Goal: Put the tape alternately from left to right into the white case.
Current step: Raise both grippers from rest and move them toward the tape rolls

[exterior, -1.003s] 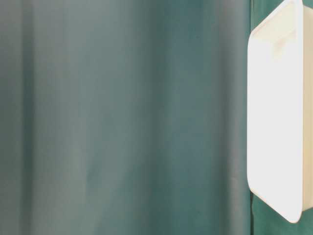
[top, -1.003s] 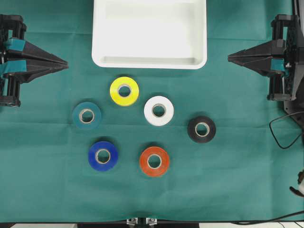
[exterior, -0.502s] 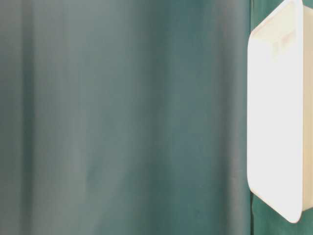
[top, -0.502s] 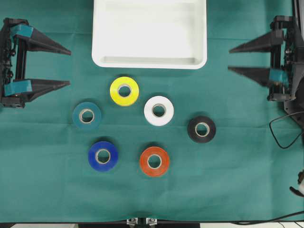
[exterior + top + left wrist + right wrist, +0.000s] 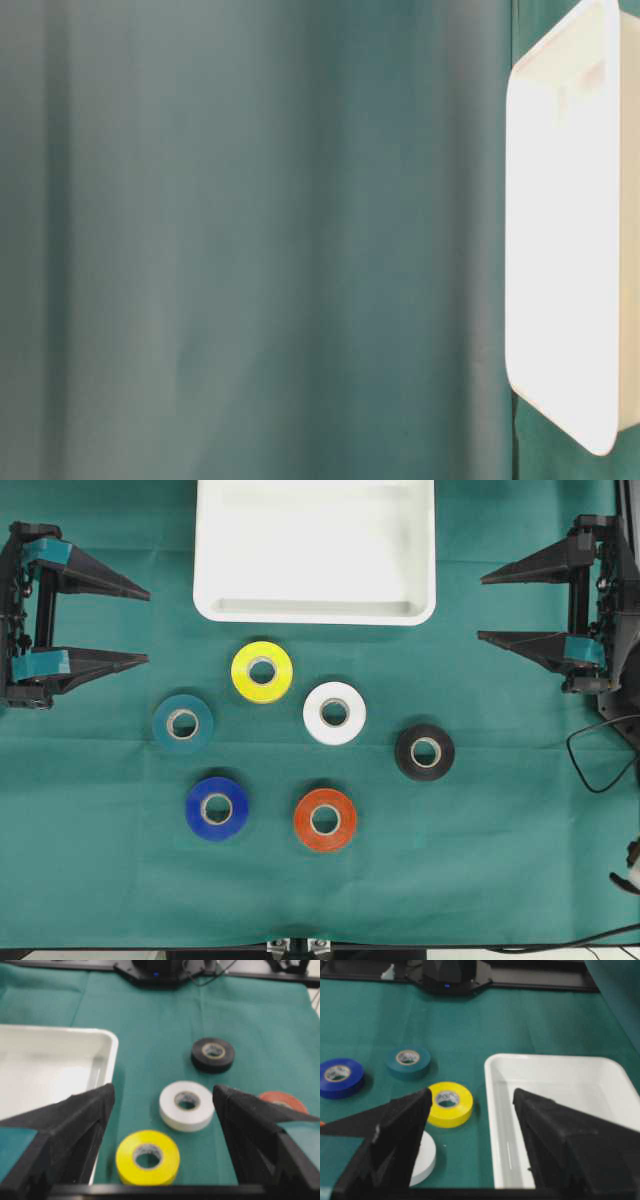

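A green cloth [image 5: 520,860] covers the whole bench, wrinkled in places, and everything rests on it. The white case [image 5: 315,608] sits at the top middle of the overhead view, its long side running left to right, and nothing lies inside it. The table-level view shows little more than blurred green cloth with one end of the case at its right edge.

The left tool [image 5: 148,624] waits at the left edge of the bench, level with the case's lower rim, its two black fingers spread wide apart and holding nothing. The right tool [image 5: 481,607] faces it from the right edge, fingers likewise spread wide and empty. Both are well apart from the rolls.

All six rolls of tape lie flat below the case, none touching another. The yellow roll [image 5: 261,671] is nearest the case, just below its lower rim. The white roll [image 5: 334,713] lies to its lower right, and the black roll [image 5: 424,752] further right and lower. The teal roll [image 5: 182,724] lies left of the white one. Lowest are the blue roll [image 5: 216,808] and, right of it, the orange-red roll [image 5: 324,820].

A black cable [image 5: 598,748] loops at the right edge.
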Robot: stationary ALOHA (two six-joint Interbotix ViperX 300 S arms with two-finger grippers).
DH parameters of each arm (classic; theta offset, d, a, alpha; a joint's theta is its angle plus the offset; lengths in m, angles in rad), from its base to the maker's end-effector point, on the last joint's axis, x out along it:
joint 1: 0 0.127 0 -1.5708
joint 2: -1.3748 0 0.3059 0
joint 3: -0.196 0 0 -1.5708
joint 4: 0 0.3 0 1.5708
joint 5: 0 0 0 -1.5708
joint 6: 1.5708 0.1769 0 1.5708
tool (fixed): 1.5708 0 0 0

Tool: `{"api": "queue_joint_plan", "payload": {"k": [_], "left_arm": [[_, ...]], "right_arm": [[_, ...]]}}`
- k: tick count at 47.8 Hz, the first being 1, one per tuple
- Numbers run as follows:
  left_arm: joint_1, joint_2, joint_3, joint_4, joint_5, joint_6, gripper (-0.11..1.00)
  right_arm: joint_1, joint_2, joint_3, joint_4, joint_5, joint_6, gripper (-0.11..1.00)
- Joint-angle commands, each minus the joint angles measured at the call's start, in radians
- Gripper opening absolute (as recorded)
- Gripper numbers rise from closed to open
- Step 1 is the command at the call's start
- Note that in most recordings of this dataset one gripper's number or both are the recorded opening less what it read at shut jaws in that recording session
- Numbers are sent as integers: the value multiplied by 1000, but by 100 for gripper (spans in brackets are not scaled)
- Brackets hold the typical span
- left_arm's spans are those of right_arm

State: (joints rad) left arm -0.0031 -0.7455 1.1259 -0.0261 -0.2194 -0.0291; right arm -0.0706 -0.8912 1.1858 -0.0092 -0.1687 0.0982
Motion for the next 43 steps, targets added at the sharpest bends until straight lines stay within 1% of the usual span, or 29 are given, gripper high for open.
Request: {"api": "queue_joint_plan", "payload": {"k": [1, 8, 18, 34, 43], "left_arm": [[-3, 0, 0, -2, 6, -8, 88], [-3, 15, -3, -2, 11, -15, 88], [-2, 91, -20, -2, 11, -15, 88], [-3, 252, -66, -2, 12, -15, 87], [-2, 339, -114, -2, 58, -14, 87]], "right_arm": [[5, 12, -20, -2, -8, 14, 77], [5, 51, -23, -2, -12, 41, 77], [21, 121, -52, 0, -20, 46, 77], [43, 318, -124, -2, -21, 46, 77], [54, 443, -183, -3, -17, 44, 77]]}}
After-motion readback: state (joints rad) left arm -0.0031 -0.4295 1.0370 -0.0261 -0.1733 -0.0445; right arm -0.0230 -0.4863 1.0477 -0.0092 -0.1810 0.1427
